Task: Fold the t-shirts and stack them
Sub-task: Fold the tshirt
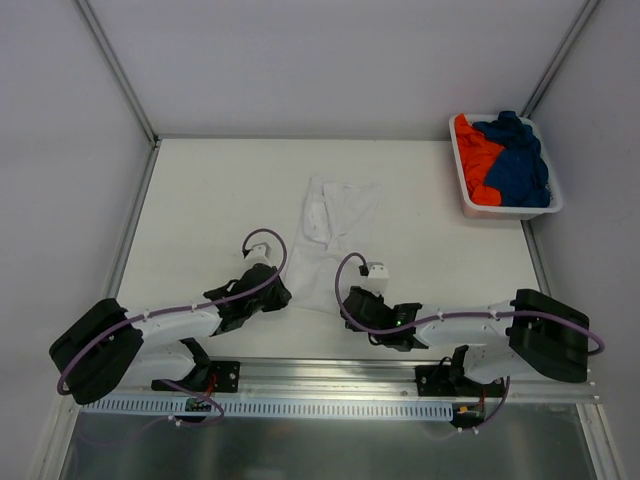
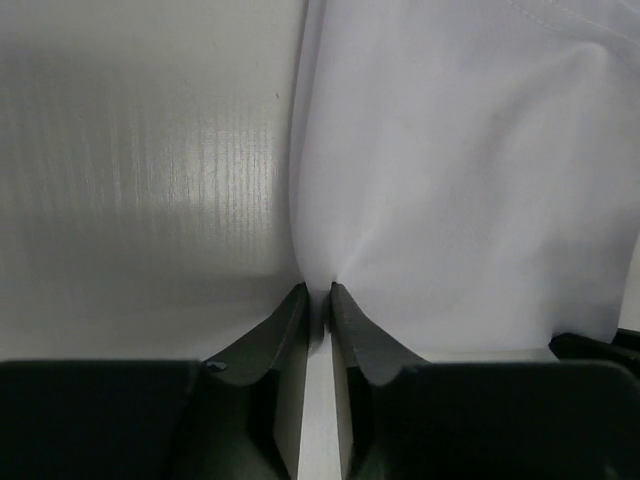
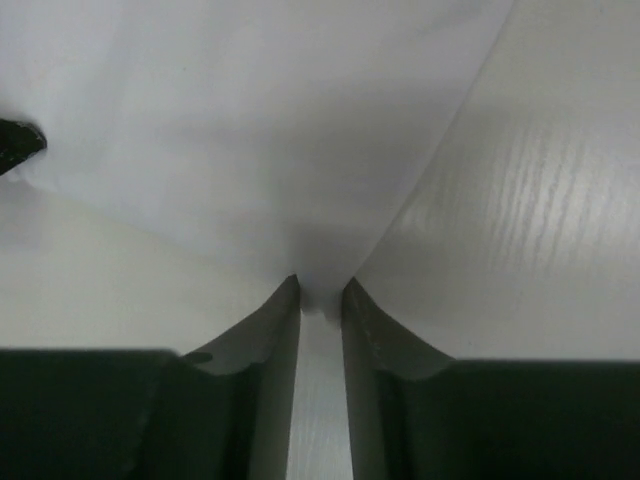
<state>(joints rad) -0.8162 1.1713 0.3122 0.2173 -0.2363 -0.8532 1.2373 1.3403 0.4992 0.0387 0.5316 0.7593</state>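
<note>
The white t-shirt (image 1: 335, 225) lies in the middle of the table as a long narrow shape, its near hem towards the arms. My left gripper (image 1: 285, 297) is shut on the hem's near left corner; in the left wrist view the cloth (image 2: 460, 170) bunches into the closed gripper (image 2: 318, 295). My right gripper (image 1: 347, 300) is closing on the near right corner; in the right wrist view the cloth (image 3: 250, 140) is between the fingertips (image 3: 320, 292). The orange t-shirt (image 1: 474, 158) and the dark blue t-shirt (image 1: 518, 160) lie crumpled in the basket.
The white plastic basket (image 1: 510, 211) stands at the table's far right corner. Grey walls with metal posts enclose the white table (image 1: 210, 200) on three sides. Bare table shows beside the cloth in both wrist views (image 2: 150, 180) (image 3: 530, 230).
</note>
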